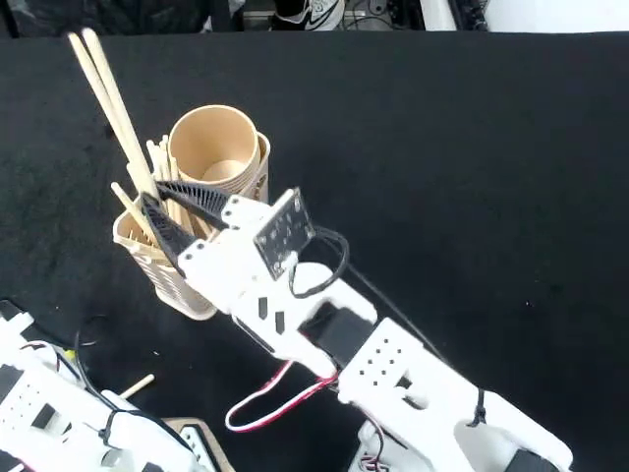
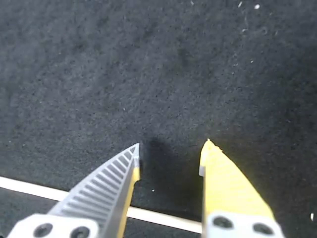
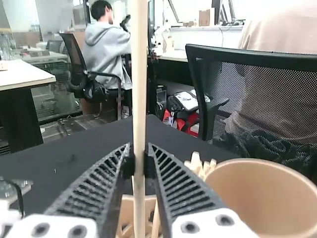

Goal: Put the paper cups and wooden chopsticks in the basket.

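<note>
Wooden chopsticks [image 1: 108,98] were clamped upright in your right gripper [image 1: 151,194], jaws closed on them, lower ends down in basket [image 1: 182,290] toward left edge of table [image 1: 442,147]. Vertical hold likely let them slide in beside paper cups [image 1: 216,157] seated there. Your left gripper [image 2: 171,153] sat open, empty, over bare table. Loose stick [image 1: 138,385] lay near front edge.

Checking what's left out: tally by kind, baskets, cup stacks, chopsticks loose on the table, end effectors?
Basket: 1
Paper cup stack: 1
Loose chopstick on table: 1
End effectors: 2 (left end effector, right end effector)
Total: 5
</note>
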